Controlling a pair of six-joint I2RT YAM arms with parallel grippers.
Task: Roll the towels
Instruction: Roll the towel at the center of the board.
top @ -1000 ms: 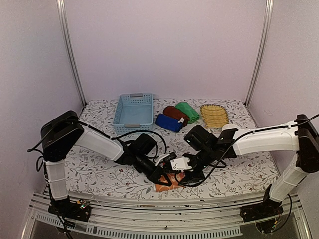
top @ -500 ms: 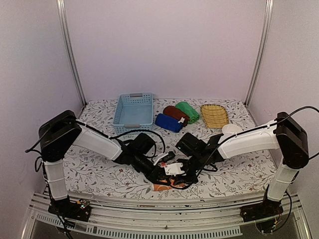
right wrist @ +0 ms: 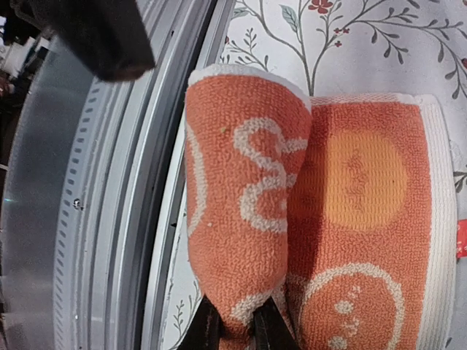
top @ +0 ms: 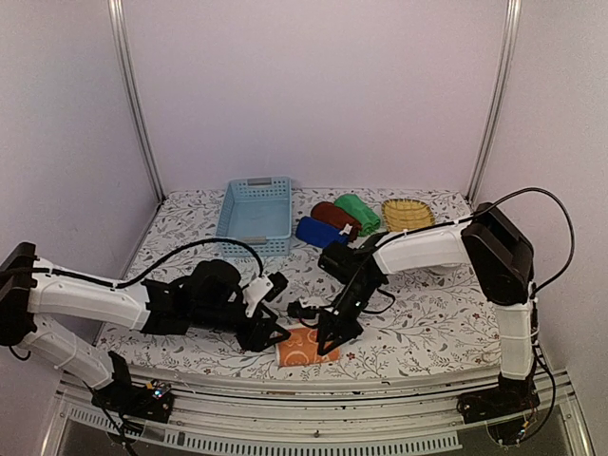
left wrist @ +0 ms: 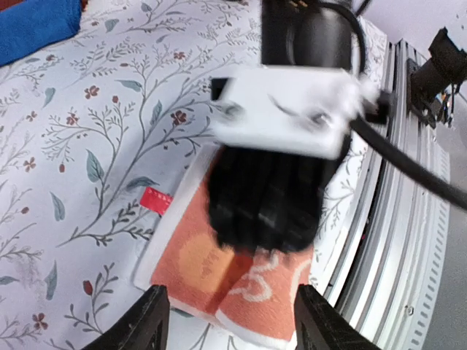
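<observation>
The orange towel with a white pattern lies near the table's front edge, its near side folded up into a thick lip. My right gripper is shut on the end of that lip, and in the top view the right gripper stands over the towel's right side. The left gripper is open, its fingers apart either side of the orange towel and touching nothing. It sits just left of the towel as the left gripper in the top view. Dark blue, maroon and green towels lie rolled at the back.
A light blue basket stands at the back left and a yellow wicker tray at the back right. The metal front rail runs right beside the towel. A black cable loops over the left arm.
My left gripper has opened, let go of the orange towel and drawn back to the left. The right gripper has closed on the towel's folded edge and swung in over it.
</observation>
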